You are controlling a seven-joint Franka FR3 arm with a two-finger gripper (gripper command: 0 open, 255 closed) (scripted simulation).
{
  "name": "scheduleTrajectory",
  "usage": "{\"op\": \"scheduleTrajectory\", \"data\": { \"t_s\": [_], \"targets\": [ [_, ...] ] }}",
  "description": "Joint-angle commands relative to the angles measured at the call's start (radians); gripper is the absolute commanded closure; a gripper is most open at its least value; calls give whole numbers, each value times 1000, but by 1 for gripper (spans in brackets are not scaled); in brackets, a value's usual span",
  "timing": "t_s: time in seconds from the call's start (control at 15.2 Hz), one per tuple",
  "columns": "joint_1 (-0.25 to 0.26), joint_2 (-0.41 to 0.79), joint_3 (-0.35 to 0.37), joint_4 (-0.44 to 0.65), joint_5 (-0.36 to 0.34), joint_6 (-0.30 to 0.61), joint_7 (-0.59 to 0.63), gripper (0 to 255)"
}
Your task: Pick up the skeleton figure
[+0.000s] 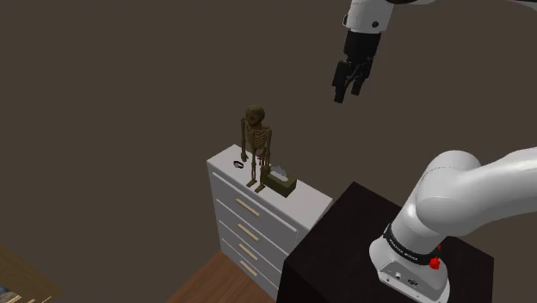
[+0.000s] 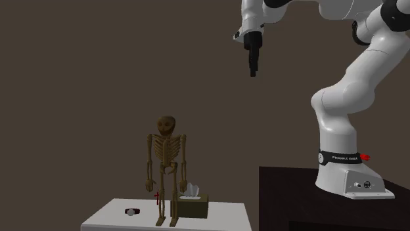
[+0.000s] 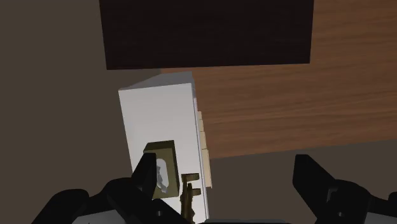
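The skeleton [image 1: 256,146] stands upright on top of a white dresser [image 1: 258,215], arms hanging at its sides, brown and bony with a dark skull. In the second exterior view it [image 2: 167,167] rises near the middle of the dresser top [image 2: 223,213]. A tissue box [image 1: 280,181] sits just beside its legs, on the side nearer the stand; I cannot tell whether the two touch. On the skeleton's other side, a little apart, lies a small dark ring-like thing [image 2: 132,211] on the same top.

The end effector [image 1: 346,93] hangs well above the skeleton, off toward the stand, pointing down. In the wrist view its fingers stand wide apart with nothing between them [image 3: 226,172]; below them show the skeleton [image 3: 188,194], the tissue box [image 3: 161,168] and the dresser top [image 3: 159,114].

The dresser has a column of drawers with pale handles and stands against the dark stand [image 1: 344,250], which carries the white arm [image 1: 465,198]. A wooden floor [image 1: 219,284] runs in front of the dresser, and a plain brown wall fills the background.
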Motion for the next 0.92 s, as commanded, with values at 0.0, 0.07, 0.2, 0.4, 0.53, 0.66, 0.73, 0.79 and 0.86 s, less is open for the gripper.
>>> {"op": "scheduleTrajectory", "data": {
  "t_s": [0.0, 0.07, 0.2, 0.4, 0.53, 0.66, 0.73, 0.79, 0.86],
  "targets": [
    [0, 0, 0, 0, 0, 0, 0, 0],
    [0, 28, -5, -4, 2, 30, -1, 0],
    [0, 87, -16, -7, 7, 89, -4, 0],
    [2, 182, -32, -1, 17, 174, -9, 0],
    [3, 249, -43, 10, 26, 227, -15, 0],
    [6, 318, -53, 26, 36, 277, -21, 0],
    [7, 354, -58, 36, 43, 301, -25, 0],
    [7, 390, -63, 47, 49, 324, -29, 0],
    [8, 427, -68, 60, 57, 345, -34, 0]
  ]
}}
